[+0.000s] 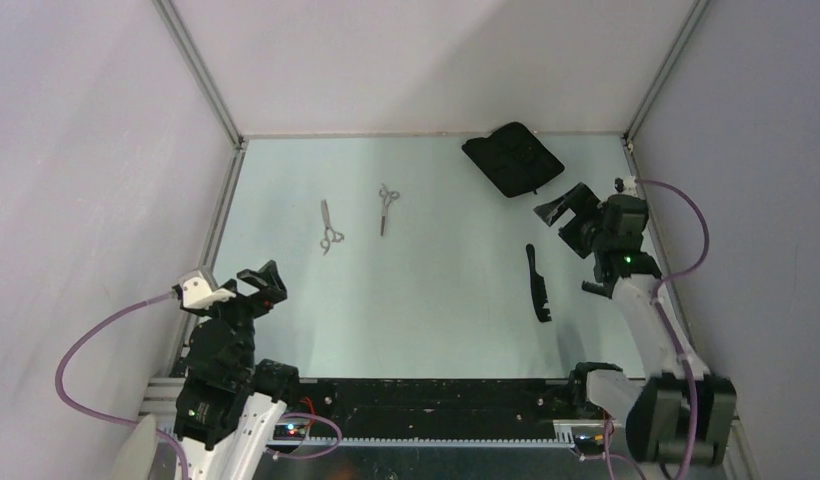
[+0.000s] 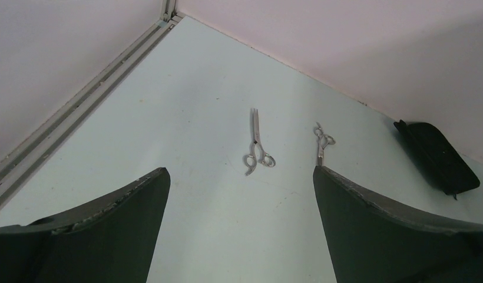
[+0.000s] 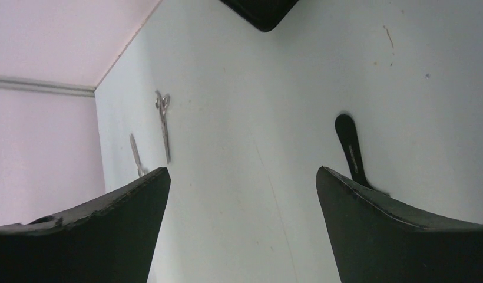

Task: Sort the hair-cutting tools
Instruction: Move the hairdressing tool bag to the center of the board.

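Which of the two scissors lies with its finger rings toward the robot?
The left scissors: its rings are at the near end, with the blade tips pointing away. The right scissors lies reversed, with its rings at the far end.

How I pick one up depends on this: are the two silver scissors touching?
Apart. The top external view shows bare table between the left scissors and the right scissors; the left wrist view shows the same gap.
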You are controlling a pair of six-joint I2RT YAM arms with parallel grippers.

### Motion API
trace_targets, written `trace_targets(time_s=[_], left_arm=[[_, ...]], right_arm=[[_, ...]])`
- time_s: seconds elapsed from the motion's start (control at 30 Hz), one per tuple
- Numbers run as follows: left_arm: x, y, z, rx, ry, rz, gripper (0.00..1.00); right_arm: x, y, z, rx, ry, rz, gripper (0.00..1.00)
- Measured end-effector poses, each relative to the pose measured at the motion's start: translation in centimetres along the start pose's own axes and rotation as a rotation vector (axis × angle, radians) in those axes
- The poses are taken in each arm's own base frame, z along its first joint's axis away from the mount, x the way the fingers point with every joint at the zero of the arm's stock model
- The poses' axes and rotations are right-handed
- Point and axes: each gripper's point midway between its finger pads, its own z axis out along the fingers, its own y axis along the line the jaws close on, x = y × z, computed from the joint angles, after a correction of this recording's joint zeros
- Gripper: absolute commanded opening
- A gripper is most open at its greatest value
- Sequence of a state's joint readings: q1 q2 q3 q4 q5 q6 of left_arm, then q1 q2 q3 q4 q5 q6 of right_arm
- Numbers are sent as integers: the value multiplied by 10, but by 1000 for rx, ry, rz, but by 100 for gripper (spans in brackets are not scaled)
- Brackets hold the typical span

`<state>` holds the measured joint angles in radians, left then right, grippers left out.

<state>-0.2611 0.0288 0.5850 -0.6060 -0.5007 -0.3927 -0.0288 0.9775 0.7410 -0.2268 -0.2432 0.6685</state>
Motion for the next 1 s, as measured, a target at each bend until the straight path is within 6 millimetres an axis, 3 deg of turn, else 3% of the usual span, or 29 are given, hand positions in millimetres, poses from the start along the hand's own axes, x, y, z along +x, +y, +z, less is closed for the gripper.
trace_targets(time_s=[0.43, 0.67, 0.87, 1.0], left_arm=[[-2, -5, 1, 16, -7, -37, 98], [4, -5, 7, -5, 25, -22, 98], [5, -5, 8, -9, 29, -18, 98], [5, -5, 8, -8, 31, -16, 98]], right_arm=[[-5, -49, 160, 20, 53, 272, 95], [-13, -62, 220, -8, 23, 364, 90], [-17, -63, 258, -47, -8, 470, 73], [-16, -64, 272, -55, -15, 536, 49]])
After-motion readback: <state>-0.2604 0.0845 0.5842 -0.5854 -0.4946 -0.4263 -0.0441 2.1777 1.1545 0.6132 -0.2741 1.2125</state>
